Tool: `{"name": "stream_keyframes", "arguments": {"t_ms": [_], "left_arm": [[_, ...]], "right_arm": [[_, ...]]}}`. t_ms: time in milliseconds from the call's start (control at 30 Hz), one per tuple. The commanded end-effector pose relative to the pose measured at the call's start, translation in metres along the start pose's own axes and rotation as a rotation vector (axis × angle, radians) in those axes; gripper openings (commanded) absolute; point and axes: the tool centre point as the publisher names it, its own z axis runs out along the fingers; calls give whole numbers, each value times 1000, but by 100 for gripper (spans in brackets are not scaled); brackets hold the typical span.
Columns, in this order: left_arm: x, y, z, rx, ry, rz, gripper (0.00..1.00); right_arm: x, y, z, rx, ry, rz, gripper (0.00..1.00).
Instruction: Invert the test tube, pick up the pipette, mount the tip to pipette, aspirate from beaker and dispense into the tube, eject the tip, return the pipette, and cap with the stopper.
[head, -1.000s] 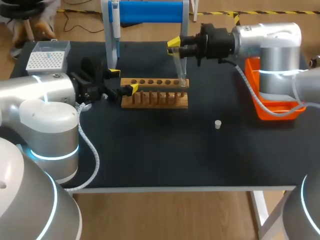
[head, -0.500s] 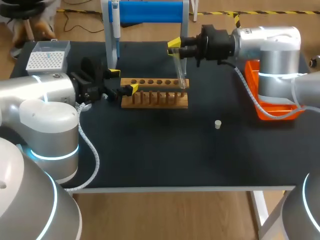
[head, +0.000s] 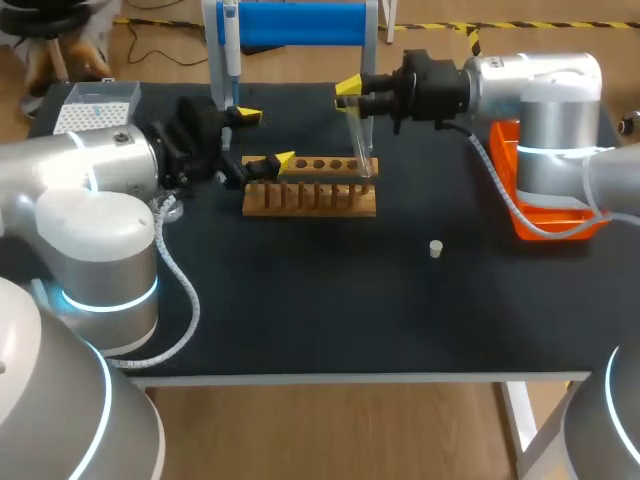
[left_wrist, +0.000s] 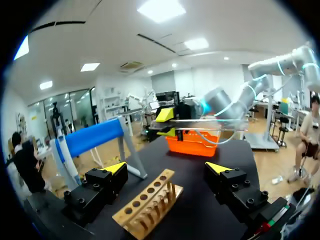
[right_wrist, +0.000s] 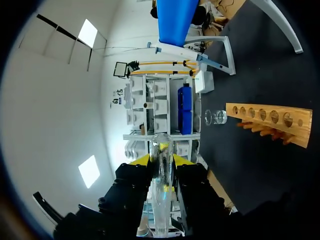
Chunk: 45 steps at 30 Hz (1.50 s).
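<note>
Right gripper pinching clear glass test tube, held roughly level well above wooden peg rack: inversion likely finishing. Left gripper spread, empty; blue-white pipette just beyond it, unpicked. Small white stopper unused; remaining steps pending.

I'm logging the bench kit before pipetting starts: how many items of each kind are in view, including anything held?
Test tube: 1
Wooden rack: 1
Pipette: 1
Blue pipette stand: 1
Tip box: 1
Beaker: 1
Stopper: 1
Orange bin: 1
Total: 8
</note>
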Motion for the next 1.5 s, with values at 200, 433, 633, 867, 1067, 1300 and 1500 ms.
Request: {"name": "stream_keyframes", "arguments": {"t_ms": [200,433,633,867,1067,1300,1500], "left_arm": [[-1,2,-4,411,305,427,100],[-1,2,-4,411,305,427,100],[23,-22,-3,576,94,1120,100],[29,-17,3,603,62,1240,100],[29,-17,3,603,62,1240,100],[29,-17,3,603,62,1240,100],[37,-19,14,582,112,1306,100]], "right_arm": [[0,0,0,0,-1,-1,0],[0,0,0,0,-1,-1,0],[0,0,0,0,-1,-1,0],[0,0,0,0,-1,-1,0],[0,0,0,0,-1,-1,0],[0,0,0,0,-1,-1,0],[0,0,0,0,-1,-1,0]]}}
